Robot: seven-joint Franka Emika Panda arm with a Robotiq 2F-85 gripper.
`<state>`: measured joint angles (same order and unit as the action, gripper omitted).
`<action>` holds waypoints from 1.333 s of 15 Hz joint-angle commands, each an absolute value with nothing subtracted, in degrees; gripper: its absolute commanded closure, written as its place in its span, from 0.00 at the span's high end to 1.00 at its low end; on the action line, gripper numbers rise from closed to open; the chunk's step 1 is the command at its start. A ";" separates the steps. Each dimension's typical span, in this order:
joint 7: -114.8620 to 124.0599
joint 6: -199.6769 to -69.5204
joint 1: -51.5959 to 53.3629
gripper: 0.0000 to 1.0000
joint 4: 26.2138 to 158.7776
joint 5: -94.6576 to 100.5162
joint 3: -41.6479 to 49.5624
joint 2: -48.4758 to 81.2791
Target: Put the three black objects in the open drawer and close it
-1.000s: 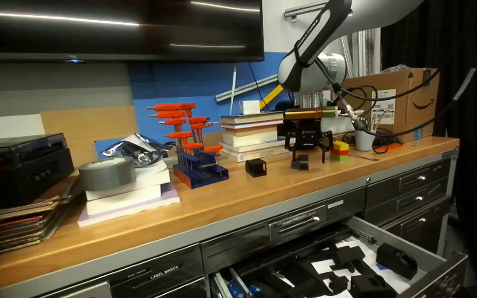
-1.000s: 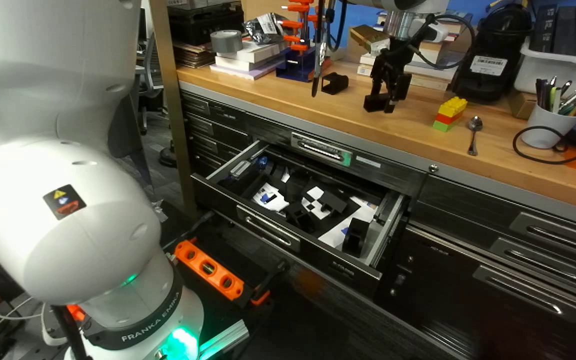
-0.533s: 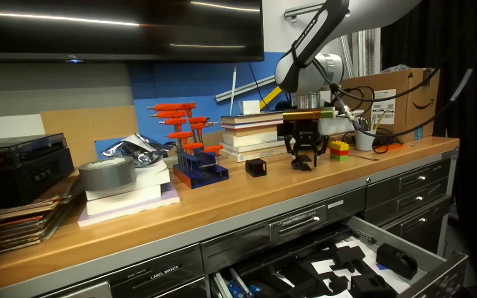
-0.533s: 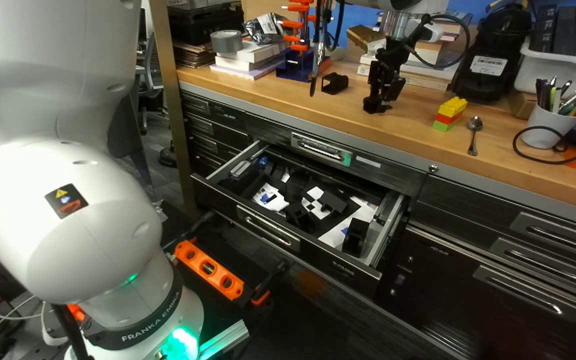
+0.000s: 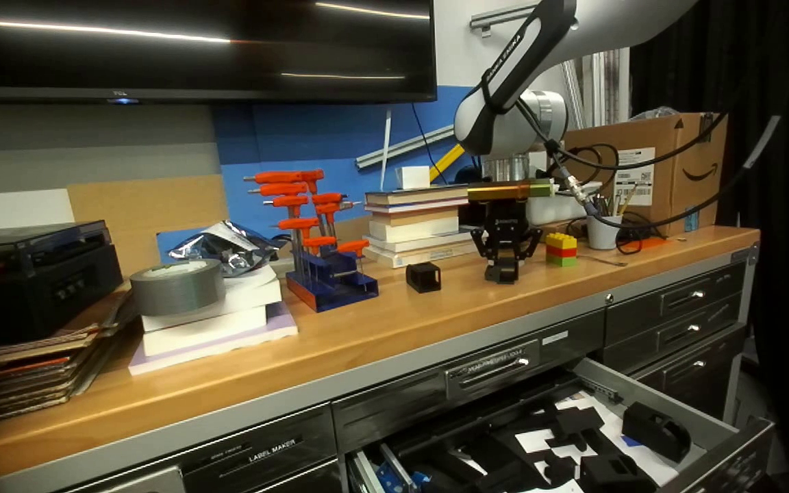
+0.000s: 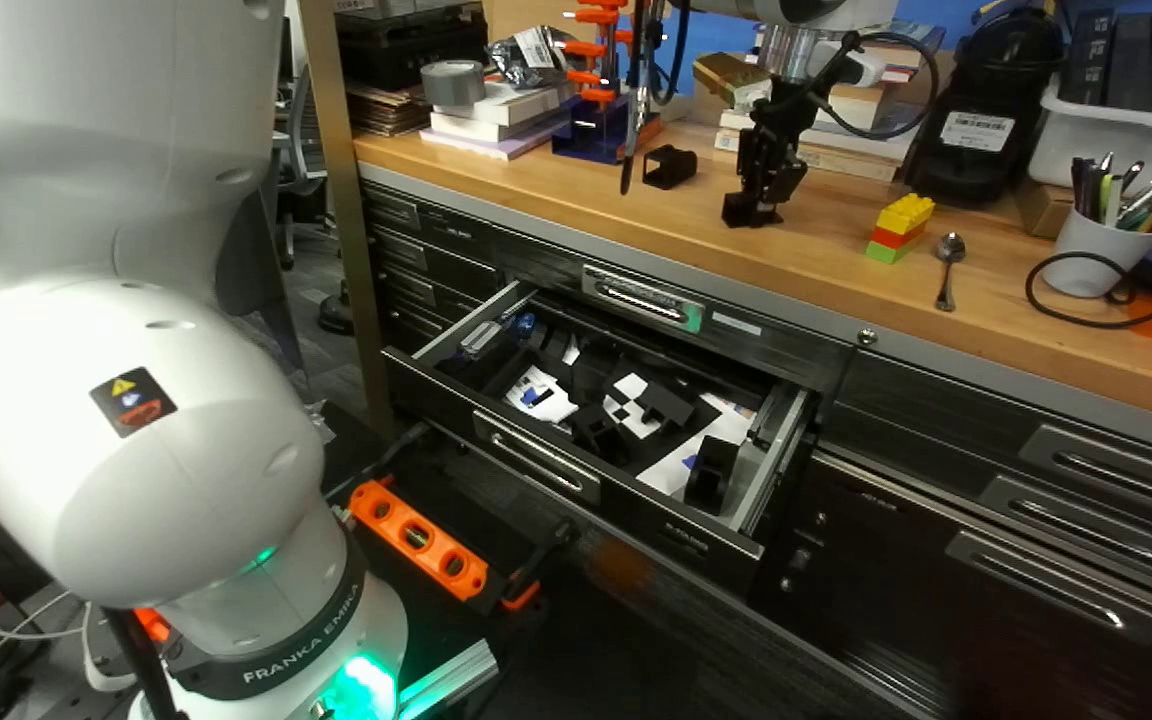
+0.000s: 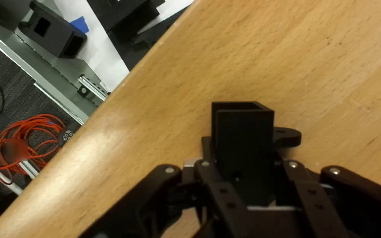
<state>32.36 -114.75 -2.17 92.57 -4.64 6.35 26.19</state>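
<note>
1. The wide, shallow dark grey metal drawer (image 6: 636,510) stands open beneath the front edge of the wooden surface (image 5: 360,322); whether the third object lies among its matte black parts (image 6: 674,403) is unclear.
2. Close behind that edge, the black pincer (image 5: 503,263) pinches the small matte black hollow block (image 7: 245,142). Let the squeeze settle, lift straight up, clear the edge, then lower it onto the drawer's white sheet (image 7: 107,64).
3. Farther from that edge, a matte black open-sided cube (image 5: 420,279) stands apart, awaiting its turn.
</note>
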 commanded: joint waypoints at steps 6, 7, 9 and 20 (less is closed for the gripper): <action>34.06 -106.11 -0.13 0.24 93.51 1.81 7.75 20.01; 34.37 -104.93 0.09 0.24 94.70 2.92 7.74 18.39; 35.29 -103.52 0.43 0.24 97.36 4.90 7.49 15.27; 44.49 -114.90 -0.72 0.24 130.88 5.32 3.56 -9.74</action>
